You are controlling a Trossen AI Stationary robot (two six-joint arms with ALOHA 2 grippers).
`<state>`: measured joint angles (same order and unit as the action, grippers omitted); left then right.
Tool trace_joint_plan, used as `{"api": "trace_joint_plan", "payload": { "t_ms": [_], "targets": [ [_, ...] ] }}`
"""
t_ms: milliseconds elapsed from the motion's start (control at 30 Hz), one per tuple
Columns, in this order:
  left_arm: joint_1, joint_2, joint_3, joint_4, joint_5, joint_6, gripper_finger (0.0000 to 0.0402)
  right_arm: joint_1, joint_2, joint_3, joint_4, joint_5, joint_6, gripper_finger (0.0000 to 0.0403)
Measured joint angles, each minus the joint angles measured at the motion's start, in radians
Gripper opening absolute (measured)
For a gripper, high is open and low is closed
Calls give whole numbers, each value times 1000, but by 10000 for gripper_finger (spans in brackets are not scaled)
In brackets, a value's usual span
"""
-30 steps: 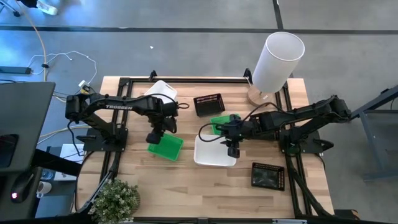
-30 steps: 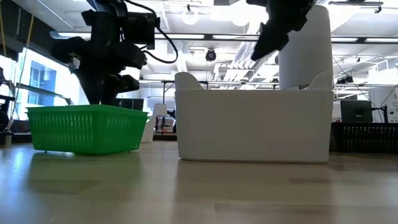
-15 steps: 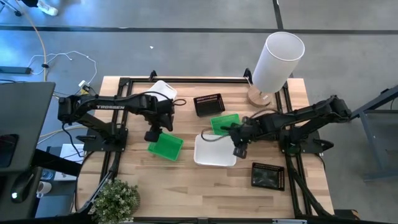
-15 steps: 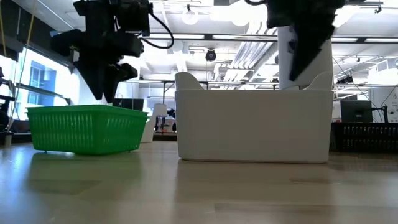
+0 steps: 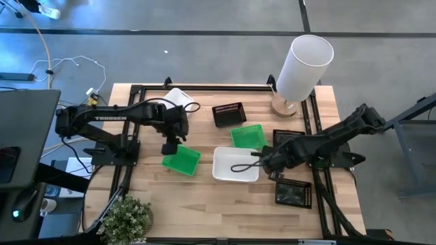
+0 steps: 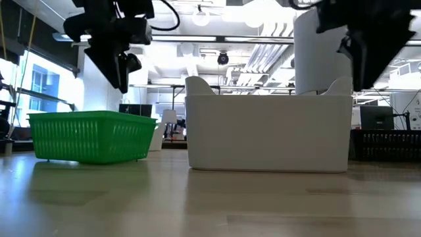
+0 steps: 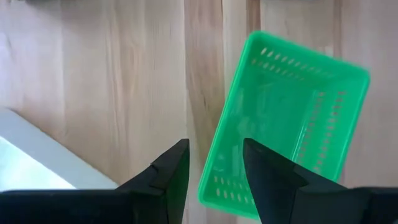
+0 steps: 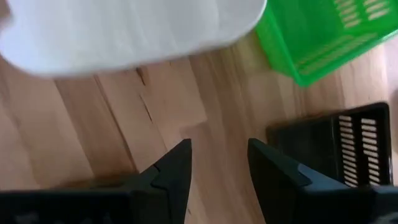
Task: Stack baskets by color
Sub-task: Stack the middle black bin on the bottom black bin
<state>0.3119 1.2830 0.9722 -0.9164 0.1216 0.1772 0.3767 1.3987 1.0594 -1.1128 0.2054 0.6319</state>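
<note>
A green basket rests on its base at the table's left middle. My left gripper hangs open just above its far-left rim, touching nothing; the left wrist view shows the basket beyond the open fingers. A white basket stands at the centre, with a second green basket behind it. My right gripper is open over bare wood just right of the white basket. Black mesh baskets sit at the far middle, right and near right.
Another white basket sits at the far left. A tall white cylinder on a wooden base stands at the far right corner, a potted plant at the near left corner. Bare wood runs along the near edge.
My left gripper has risen from the green basket's rim and now hangs clear above it; the basket has stayed put. My right gripper has swung toward the table's right edge, from over the white basket to just past its right rim, tipping more steeply downward.
</note>
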Motion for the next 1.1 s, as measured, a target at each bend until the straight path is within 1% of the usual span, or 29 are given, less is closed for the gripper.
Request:
{"api": "trace_joint_plan", "payload": {
  "t_ms": [267, 400, 567, 700, 900, 1100],
  "targets": [
    [-37, -2, 0, 9, -1, -16, 136, 19, 0, -93, -51, 1, 0, 144],
    [-54, -2, 0, 9, -2, -18, 136, 9, 0, -134, -65, 33, -2, 144],
    [-61, -2, 0, 8, -1, -18, 136, -20, 0, -180, -69, 44, 0, 144],
    [-61, -2, 0, 8, -2, -17, 136, -46, 0, -192, -69, 77, 7, 144],
    [-60, -2, 0, 6, -2, -16, 136, -75, 0, -192, -58, 72, -7, 144],
    [-60, -2, 0, 5, -2, -10, 136, -76, 0, -192, -58, 69, -7, 144]
  ]
}}
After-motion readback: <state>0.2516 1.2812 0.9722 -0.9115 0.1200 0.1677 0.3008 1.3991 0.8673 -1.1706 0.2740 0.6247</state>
